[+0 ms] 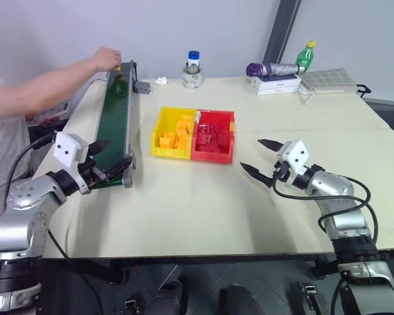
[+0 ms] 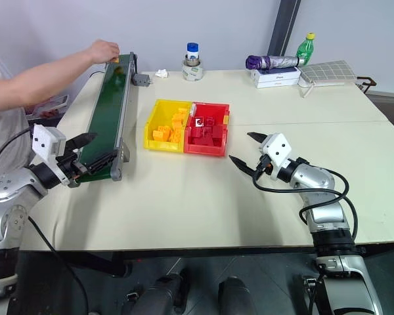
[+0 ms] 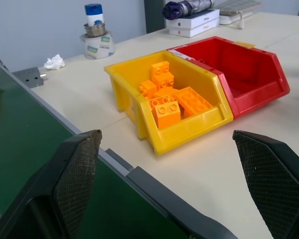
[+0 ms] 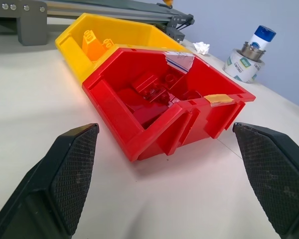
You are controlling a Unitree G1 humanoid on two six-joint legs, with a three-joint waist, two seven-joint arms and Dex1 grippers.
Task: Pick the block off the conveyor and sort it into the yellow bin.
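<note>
The conveyor (image 1: 115,118) runs along the table's left side, away from me. At its far end a person's hand (image 1: 105,58) holds a small orange-yellow block (image 1: 117,66) just over the belt. The yellow bin (image 1: 159,134) sits mid-table with several orange-yellow blocks inside, joined to a red bin (image 1: 231,141) of dark red blocks. My left gripper (image 1: 110,159) is open at the conveyor's near end, one finger over the belt and one past the rail toward the bins. Right of the red bin, my right gripper (image 1: 251,153) hovers open and empty, pointing at it.
At the table's back stand a tape roll with a blue-capped bottle (image 1: 193,73), a crumpled paper (image 1: 161,81), a purple umbrella on a white box (image 1: 274,71), a green bottle (image 1: 305,56) and a checked cloth (image 1: 328,79). A person's arm (image 1: 46,88) reaches in from the left.
</note>
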